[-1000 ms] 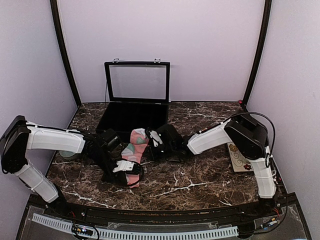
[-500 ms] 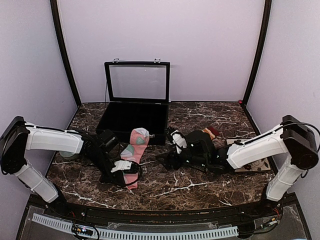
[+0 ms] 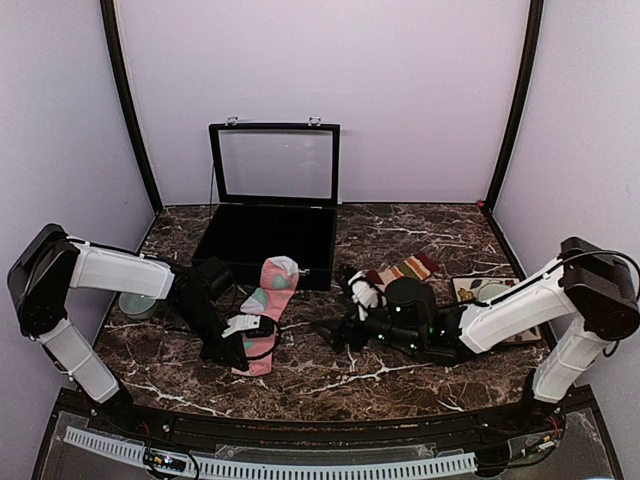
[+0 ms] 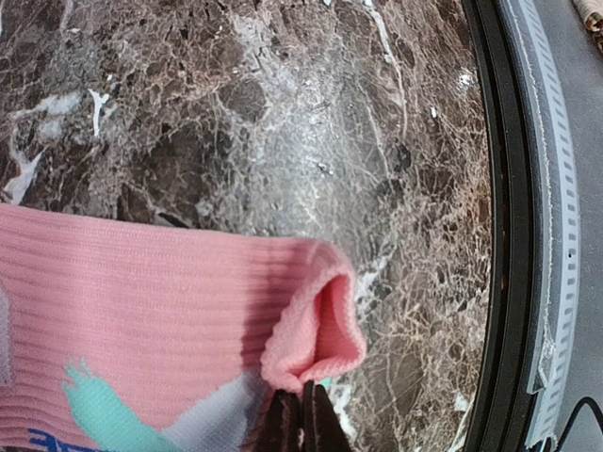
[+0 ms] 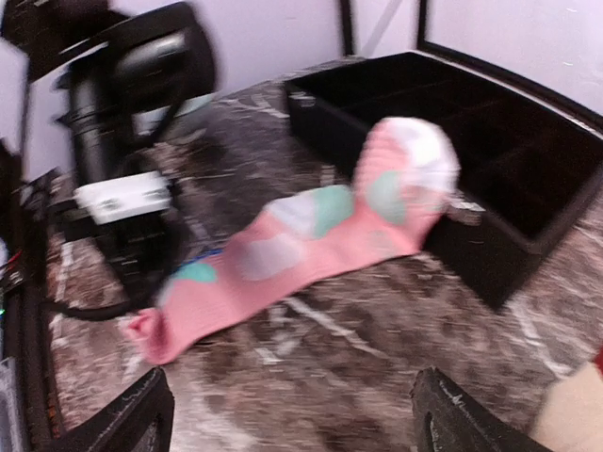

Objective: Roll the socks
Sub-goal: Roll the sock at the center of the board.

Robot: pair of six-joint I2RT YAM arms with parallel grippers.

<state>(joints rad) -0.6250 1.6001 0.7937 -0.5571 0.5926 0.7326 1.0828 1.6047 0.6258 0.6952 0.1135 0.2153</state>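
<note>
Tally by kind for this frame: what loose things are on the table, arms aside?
Socks: 2, a pink sock and a striped sock
Lidded cases: 1, the open black box
Dishes: 1, a small round dish
Cards: 1, a patterned card
Total: 5

No word, number, brand or sign can be read anywhere. The only hint of lettering is a few dark blue marks (image 4: 47, 439) on the pink ribbed fabric sock with mint-teal and grey patches (image 4: 141, 311), on the end of it that lies toward the near edge of the brown marble-patterned table (image 3: 400, 225). In the left wrist view these marks are cut off by the bottom of the picture, and in the other views they are too small or too blurred to make out.
</note>
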